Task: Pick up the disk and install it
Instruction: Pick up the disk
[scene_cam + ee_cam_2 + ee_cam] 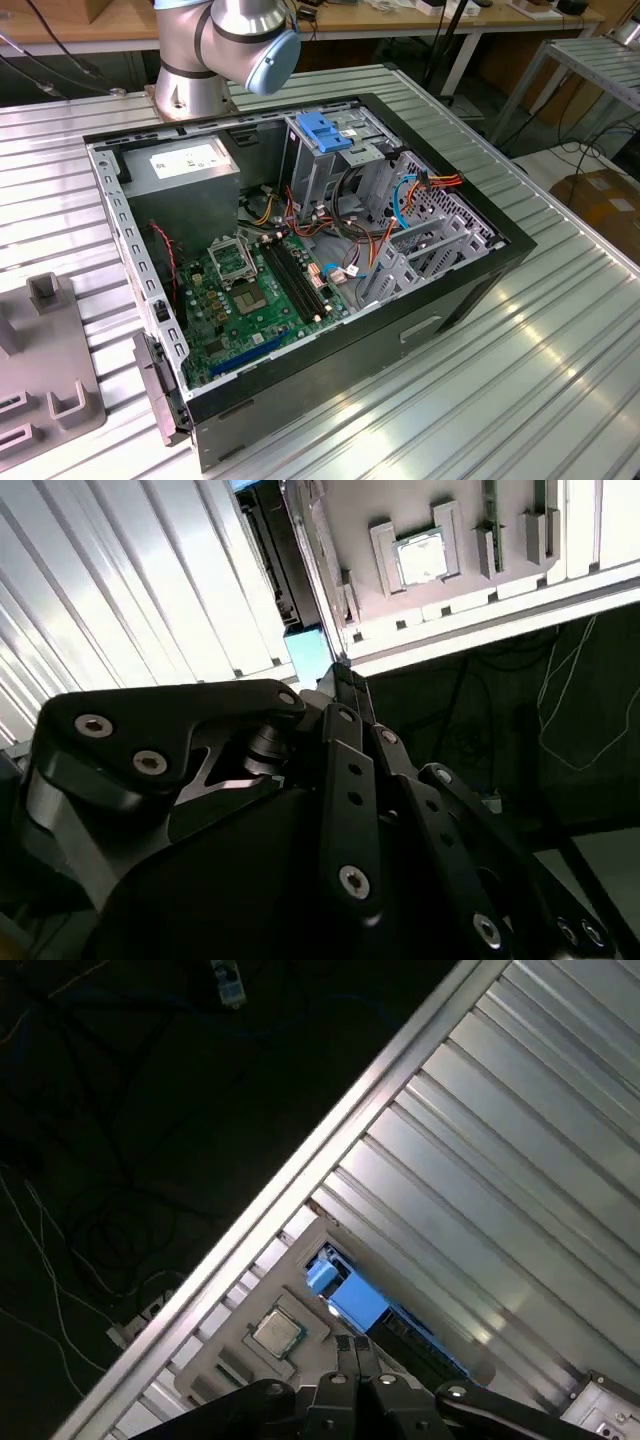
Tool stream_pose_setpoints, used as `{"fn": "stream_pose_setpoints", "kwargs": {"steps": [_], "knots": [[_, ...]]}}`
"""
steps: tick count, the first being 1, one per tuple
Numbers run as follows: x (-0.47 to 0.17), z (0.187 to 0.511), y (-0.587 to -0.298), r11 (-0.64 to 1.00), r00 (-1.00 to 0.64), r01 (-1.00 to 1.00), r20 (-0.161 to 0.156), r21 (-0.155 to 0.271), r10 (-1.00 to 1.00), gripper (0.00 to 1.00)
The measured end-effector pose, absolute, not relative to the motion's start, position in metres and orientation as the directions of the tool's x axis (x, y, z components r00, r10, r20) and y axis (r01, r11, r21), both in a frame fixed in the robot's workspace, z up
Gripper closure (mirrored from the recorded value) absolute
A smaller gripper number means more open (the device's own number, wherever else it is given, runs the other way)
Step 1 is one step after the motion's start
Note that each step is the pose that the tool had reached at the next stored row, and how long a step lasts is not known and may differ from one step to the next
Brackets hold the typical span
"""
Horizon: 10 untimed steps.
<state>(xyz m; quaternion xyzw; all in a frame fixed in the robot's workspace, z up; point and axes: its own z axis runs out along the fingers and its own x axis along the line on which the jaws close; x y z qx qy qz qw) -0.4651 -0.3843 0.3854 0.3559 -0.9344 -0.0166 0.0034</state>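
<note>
first wrist view: disk at the grey tray's edge

we spot the disk (pixel 352 1300), blue bracket showing, along the edge of the grey tray (pixel 300 1305), near a processor chip (pixel 277 1330) on that tray. the gripper (pixel 356 1348) hangs over the tray just beside the disk, jaws pinched together on nothing.

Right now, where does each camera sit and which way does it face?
Exterior view: off the arm, looking down into the open computer case; the arm's joints show.
First wrist view: at the wrist, looking past the gripper at the disk.
Second wrist view: at the wrist, behind the gripper, facing the grey tray.
Both wrist views share the disk and processor chip.
</note>
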Motion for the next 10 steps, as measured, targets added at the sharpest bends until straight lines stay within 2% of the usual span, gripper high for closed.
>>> {"fn": "stream_pose_setpoints", "kwargs": {"steps": [10], "knots": [[-0.4651, 0.3845, -0.3843, 0.503, -0.503, -0.864, -0.006, 0.033, -0.864, 0.9]]}}
